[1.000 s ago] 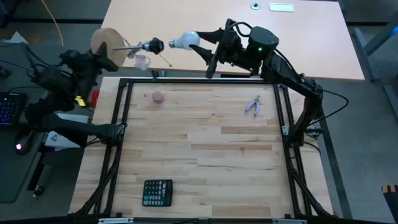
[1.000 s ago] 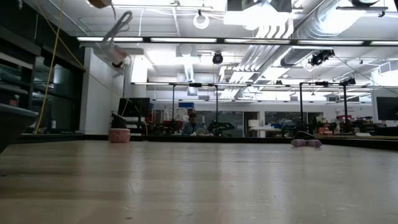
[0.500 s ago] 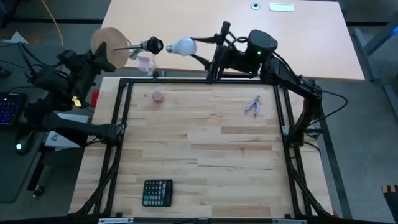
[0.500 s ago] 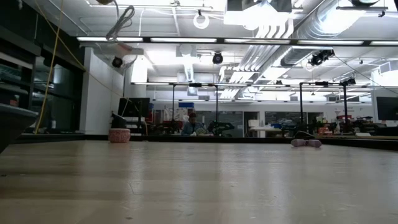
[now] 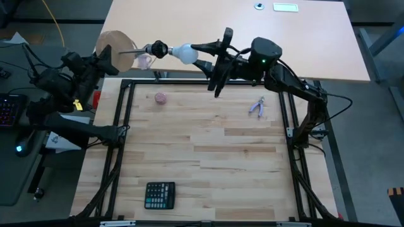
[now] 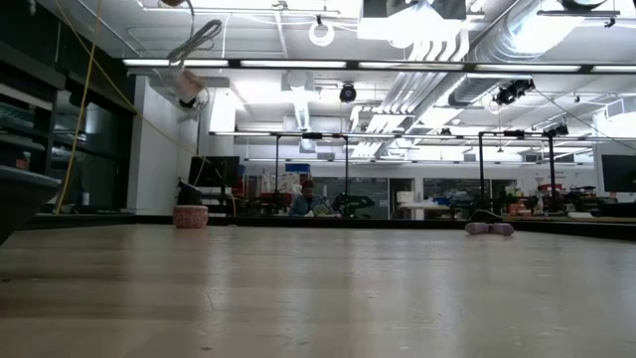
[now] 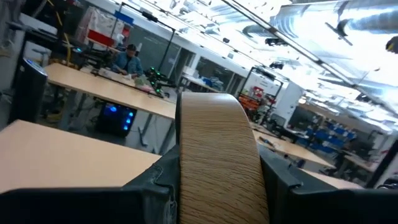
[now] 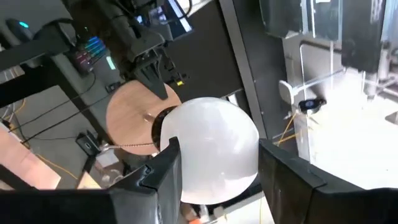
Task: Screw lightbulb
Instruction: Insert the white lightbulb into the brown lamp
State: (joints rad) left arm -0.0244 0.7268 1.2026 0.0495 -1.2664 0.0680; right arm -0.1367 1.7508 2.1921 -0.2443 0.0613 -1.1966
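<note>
Lightbulb (image 5: 184,53) held in air past the far edge of the wooden table (image 5: 208,151), base against the black socket (image 5: 156,48) on the wooden disc (image 5: 112,46). Clear wrapper (image 5: 145,61) just under the socket. On the table: pink object (image 5: 160,98), purple tool (image 5: 257,107), calculator (image 5: 160,195), all well apart, middle bare. Right gripper (image 8: 214,168) part-closed, fingers on both sides of the bulb's glass. Left gripper (image 7: 217,180) part-closed, clamping the disc by its edge at the far left corner.
</note>
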